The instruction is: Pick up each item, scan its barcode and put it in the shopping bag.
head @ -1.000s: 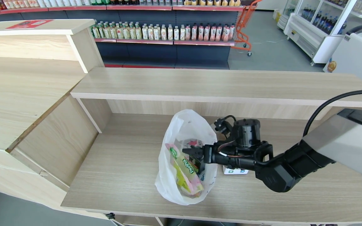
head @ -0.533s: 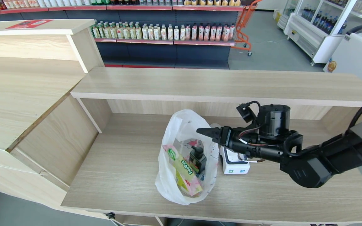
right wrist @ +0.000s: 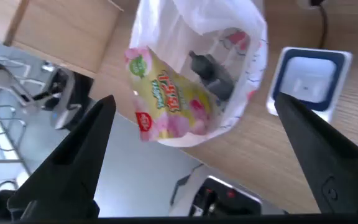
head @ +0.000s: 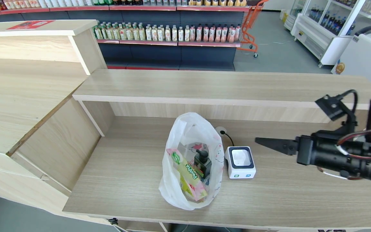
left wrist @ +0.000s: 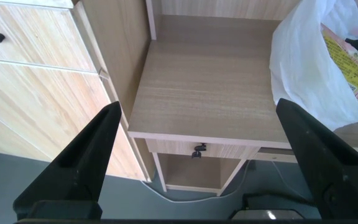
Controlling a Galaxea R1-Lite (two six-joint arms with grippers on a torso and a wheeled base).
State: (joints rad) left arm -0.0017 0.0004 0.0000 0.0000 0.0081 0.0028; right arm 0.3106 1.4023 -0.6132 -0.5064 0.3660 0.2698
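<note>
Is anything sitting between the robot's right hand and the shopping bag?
Only the barcode scanner, standing on the counter beside the shopping bag, on the side facing the right hand. The hand seems held higher, so it probably clears it.

Before me lies a pale wood-grain counter (head: 134, 167) with a raised ledge (head: 224, 85) along its far side, and on my left a taller unit of the same wood (head: 21, 93) carries drawers with black handles (left wrist: 17, 56). Beyond the ledge, a grey floor (head: 275, 54) runs to dark shelves with red edging (head: 172, 33), lined with bottles. An orange trolley (head: 251, 24) stands at the shelves' right end, with glass-fronted coolers (head: 320, 22) and a white chest freezer (head: 369, 54) further right.
</note>
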